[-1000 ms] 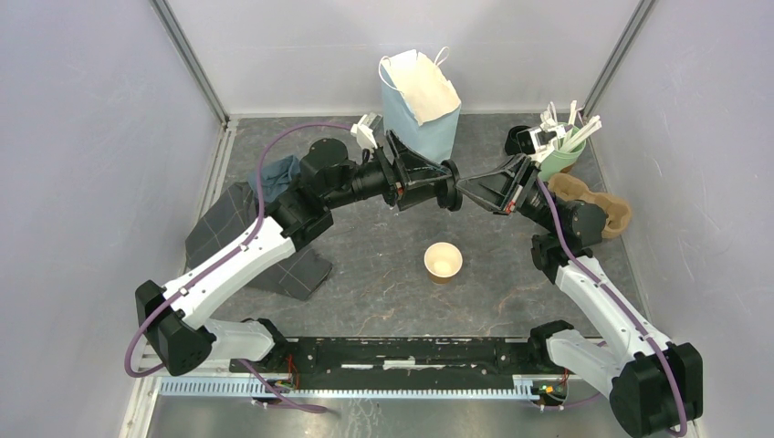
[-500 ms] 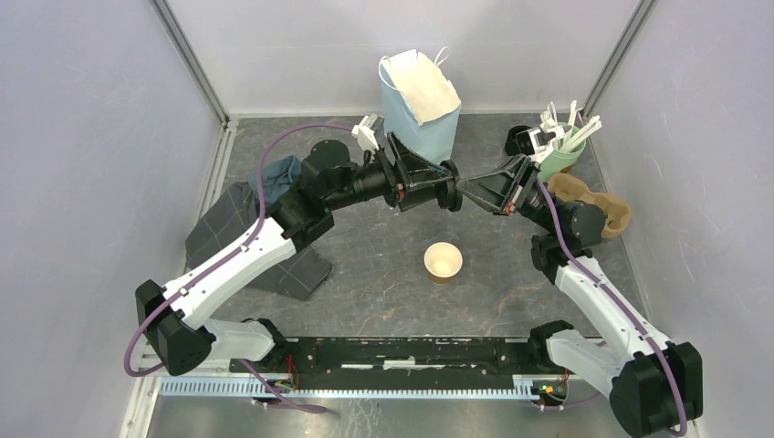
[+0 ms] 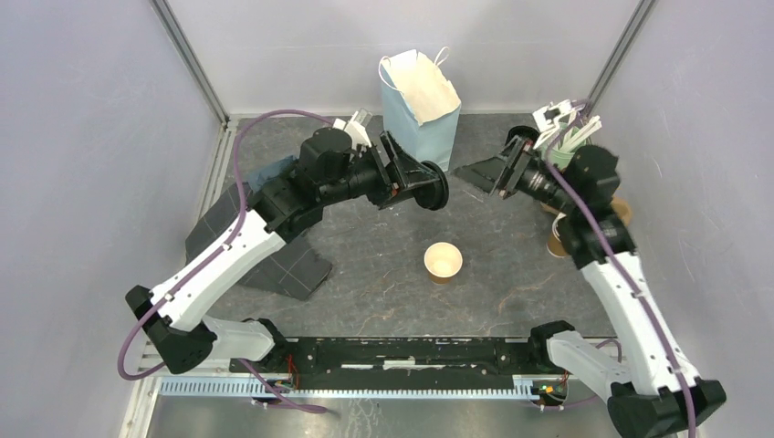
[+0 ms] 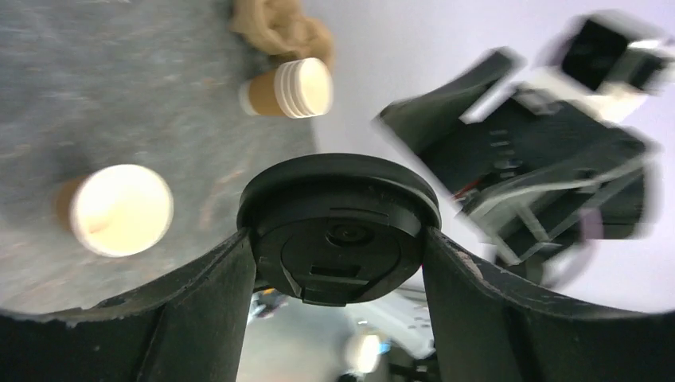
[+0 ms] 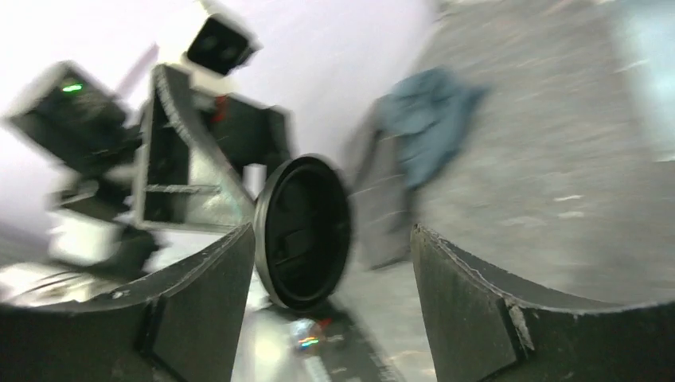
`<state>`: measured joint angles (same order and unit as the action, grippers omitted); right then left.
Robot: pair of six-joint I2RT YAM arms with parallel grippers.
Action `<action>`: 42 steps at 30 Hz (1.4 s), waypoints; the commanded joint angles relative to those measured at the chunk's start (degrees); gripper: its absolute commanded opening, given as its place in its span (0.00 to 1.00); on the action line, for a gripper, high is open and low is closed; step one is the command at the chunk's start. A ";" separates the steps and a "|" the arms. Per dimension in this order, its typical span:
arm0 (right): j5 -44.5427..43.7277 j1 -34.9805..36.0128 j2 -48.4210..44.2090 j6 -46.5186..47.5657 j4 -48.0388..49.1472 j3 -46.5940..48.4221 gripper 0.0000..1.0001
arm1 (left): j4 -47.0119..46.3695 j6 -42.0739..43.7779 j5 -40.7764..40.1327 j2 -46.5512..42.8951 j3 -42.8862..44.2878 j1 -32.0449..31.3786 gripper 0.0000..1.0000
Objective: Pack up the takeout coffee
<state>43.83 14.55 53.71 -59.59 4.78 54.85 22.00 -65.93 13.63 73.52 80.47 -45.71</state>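
1. Coffee is in two parts at this moment. The brown paper cup stands upright and lidless in the middle of the surface. Its black lid is held up in the air beyond it.
2. Lid: it is clamped across its rim, one finger on each side, by the left pincer. The disc stands on edge, so its axis runs level and its face is turned toward the other arm.
3. Relation that matters: the cup's mouth faces up, while the lid faces sideways. The cup lies below the lid and nearer the arm bases, under the gap between the two pincers. I judge the lid must tip flat and come down and back before it can seat.
4. The right pincer is spread wide and holds nothing. It points at the lid's face from just beside it, not touching. Its wrist view shows the lid framed between its fingers.
5. Nearer arm: both tips hang about equally far above the cup.
6. The paper bag stands open at the back, behind the left pincer.
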 commanded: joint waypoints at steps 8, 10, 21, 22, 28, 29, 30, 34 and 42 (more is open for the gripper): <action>-41.16 -0.91 -4.47 56.43 -64.81 24.26 0.98 | 32.05 25.03 -17.97 11.70 13.57 -5.40 0.65; -41.61 -0.85 -6.04 56.11 -65.33 24.62 0.98 | 34.63 27.31 -20.39 16.02 16.97 -7.29 0.65; -46.07 -0.88 -9.84 56.07 -59.32 25.24 0.98 | 42.45 34.36 -23.87 36.59 30.57 -13.48 0.65; -46.43 -0.88 -9.83 56.46 -58.89 25.48 0.98 | 42.69 34.76 -23.20 37.83 31.29 -13.77 0.65; -50.07 -0.90 -12.88 58.01 -53.89 20.79 0.98 | 44.63 36.29 -19.96 43.19 34.22 -14.83 0.64; -50.03 -0.90 -12.84 58.18 -53.67 20.88 0.98 | 44.74 36.19 -19.62 43.19 34.23 -14.82 0.64; -49.89 -0.83 -12.53 58.55 -53.66 21.23 0.98 | 44.98 36.14 -19.46 43.12 34.35 -14.84 0.64; -49.88 0.36 -11.96 59.13 -53.14 21.72 0.98 | 46.94 36.66 -19.46 44.23 35.95 -14.83 0.65; -50.92 1.68 -11.15 59.09 -51.63 20.55 0.98 | 48.39 38.25 -17.79 47.93 41.38 -14.83 0.66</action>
<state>-5.39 15.77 41.85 -1.41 -50.17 75.72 68.73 -31.79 -5.56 119.83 117.84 -60.40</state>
